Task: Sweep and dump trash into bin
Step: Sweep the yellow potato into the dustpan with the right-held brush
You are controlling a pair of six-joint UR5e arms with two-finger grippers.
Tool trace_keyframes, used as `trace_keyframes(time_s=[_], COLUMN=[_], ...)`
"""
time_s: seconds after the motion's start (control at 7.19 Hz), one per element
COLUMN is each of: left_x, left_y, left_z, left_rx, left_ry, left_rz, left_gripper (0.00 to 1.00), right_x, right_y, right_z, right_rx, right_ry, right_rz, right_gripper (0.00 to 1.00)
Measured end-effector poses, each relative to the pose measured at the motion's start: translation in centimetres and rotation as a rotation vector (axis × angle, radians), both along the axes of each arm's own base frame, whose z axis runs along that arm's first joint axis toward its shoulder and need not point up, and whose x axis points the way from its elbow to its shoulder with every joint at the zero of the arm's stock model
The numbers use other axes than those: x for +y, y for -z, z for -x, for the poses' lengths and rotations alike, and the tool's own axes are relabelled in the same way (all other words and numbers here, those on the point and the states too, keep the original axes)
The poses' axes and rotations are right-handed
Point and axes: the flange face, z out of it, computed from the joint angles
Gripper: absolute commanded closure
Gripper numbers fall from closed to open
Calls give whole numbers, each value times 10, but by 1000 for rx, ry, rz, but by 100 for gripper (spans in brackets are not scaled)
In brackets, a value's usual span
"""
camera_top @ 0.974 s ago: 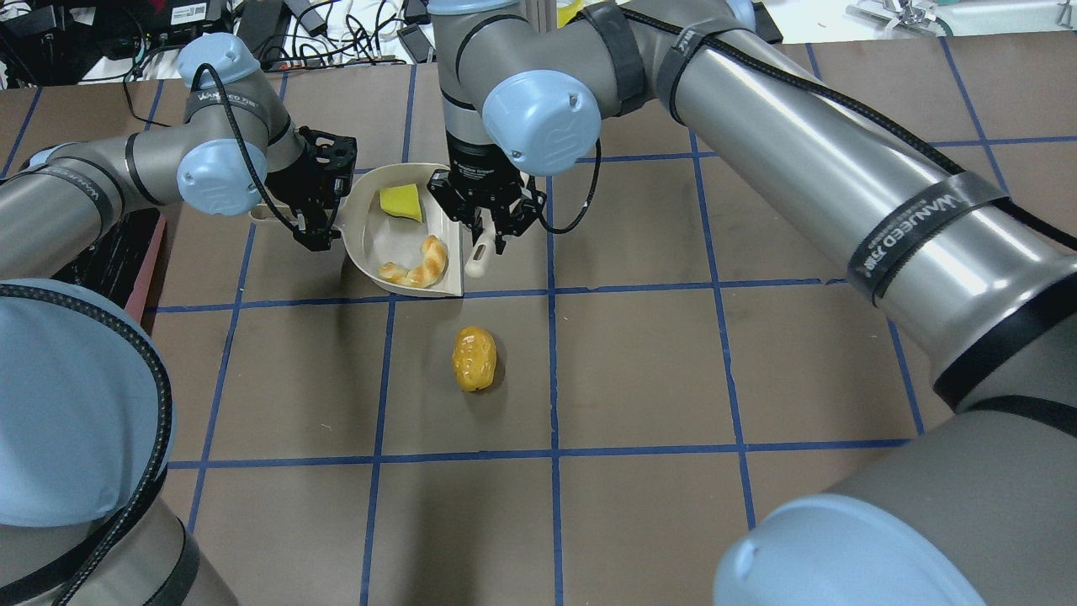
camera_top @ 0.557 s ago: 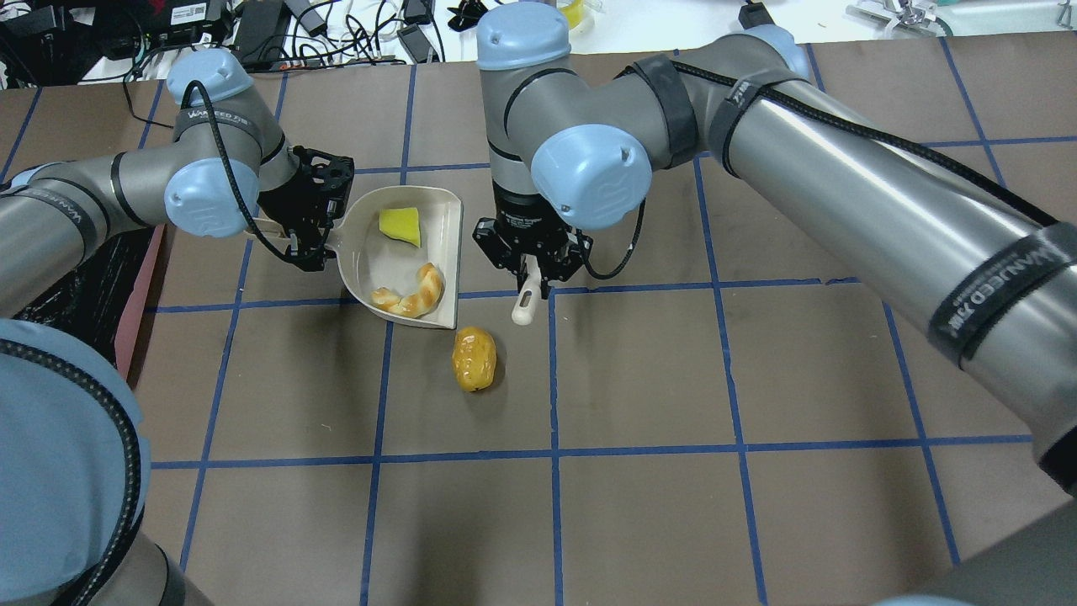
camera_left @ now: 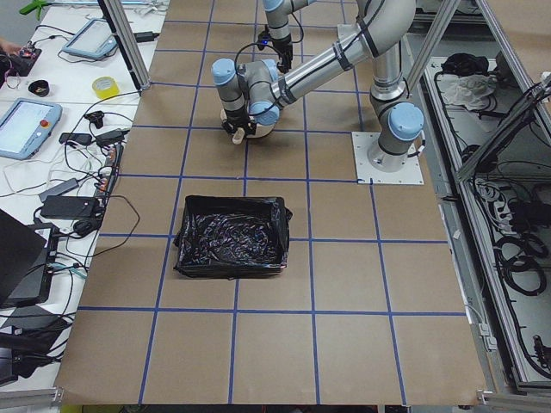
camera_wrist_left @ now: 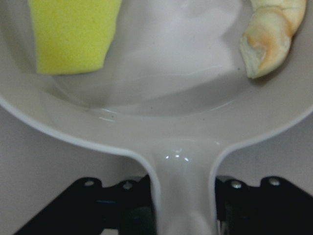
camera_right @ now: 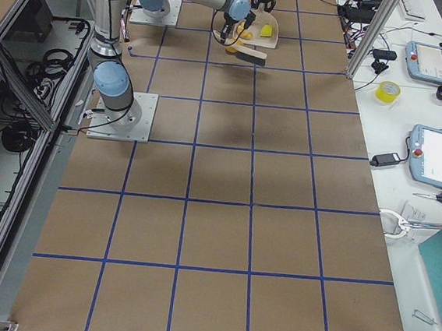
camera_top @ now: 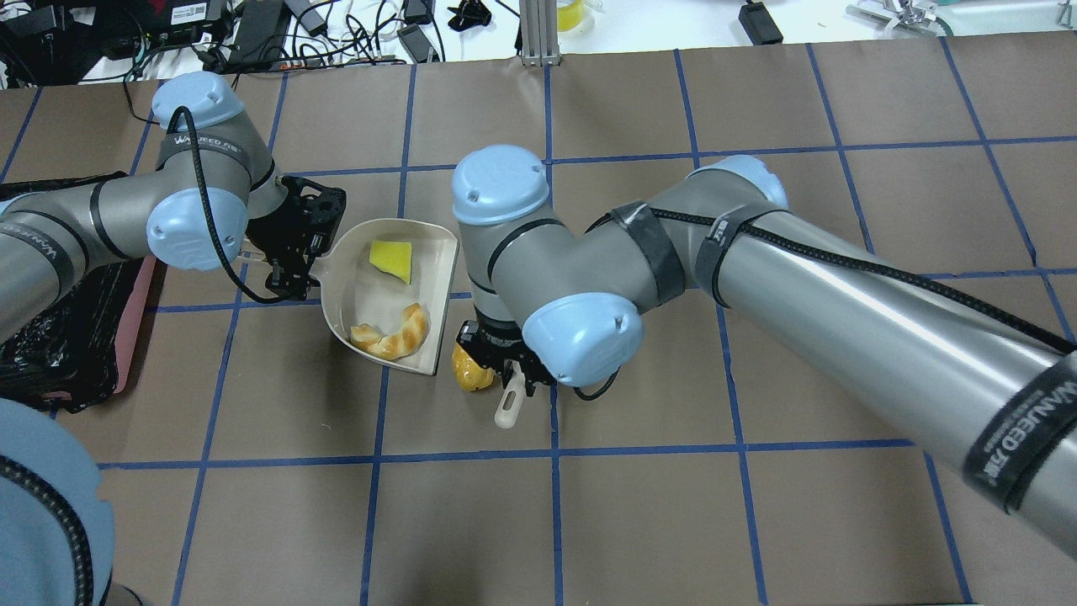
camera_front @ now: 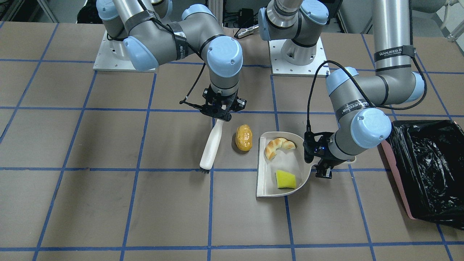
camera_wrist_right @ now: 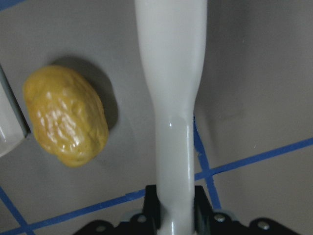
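From across the table, the right gripper (camera_front: 220,115) is clamped on the top of a white brush (camera_front: 211,146), whose dark bristle end points down at the table (camera_front: 108,203). The roll (camera_front: 244,137) lies on the table between the brush and the dustpan (camera_front: 266,174), just beside both. The pastry (camera_front: 276,146) and the sponge (camera_front: 285,179) sit inside the pan, apart from each other. The left gripper (camera_front: 320,159) is closed on the pan's handle. The bin (camera_front: 424,163) stands well apart from the pan, out on the robot's left.

From overhead, the right gripper covers only the far part of the roll (camera_top: 468,376), and most of the roll shows by the pan's near corner. The bin (camera_top: 59,337) is at the left edge.

From the left end, the bin (camera_left: 231,235) is near and the arms far. From the right end, everything is far and small.

The left wrist camera shows dark fingers (camera_wrist_left: 88,196) pressed on either side of the pan's handle, with the sponge (camera_wrist_left: 73,34) and the pastry (camera_wrist_left: 269,39) beyond.

The right wrist camera shows the brush handle (camera_wrist_right: 171,98) gripped at the bottom edge. The roll (camera_wrist_right: 66,117) sits left of it, not touching.
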Motion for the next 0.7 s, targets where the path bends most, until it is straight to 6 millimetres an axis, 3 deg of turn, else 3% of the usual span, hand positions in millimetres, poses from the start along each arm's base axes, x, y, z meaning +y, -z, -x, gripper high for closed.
trace_keyframes(time_s=[0.42, 0.7], left_x=[40, 57], left_y=[17, 23], left_z=[-9, -7], left_rx=[2, 5], left_ry=[-49, -85], left_rz=[-14, -31], left_gripper=[95, 95], right_x=[50, 57], right_y=[14, 21], right_z=[-36, -43], right_rx=[18, 4], right_ry=[-46, -30], right_rz=[-3, 19], right_gripper=[100, 100])
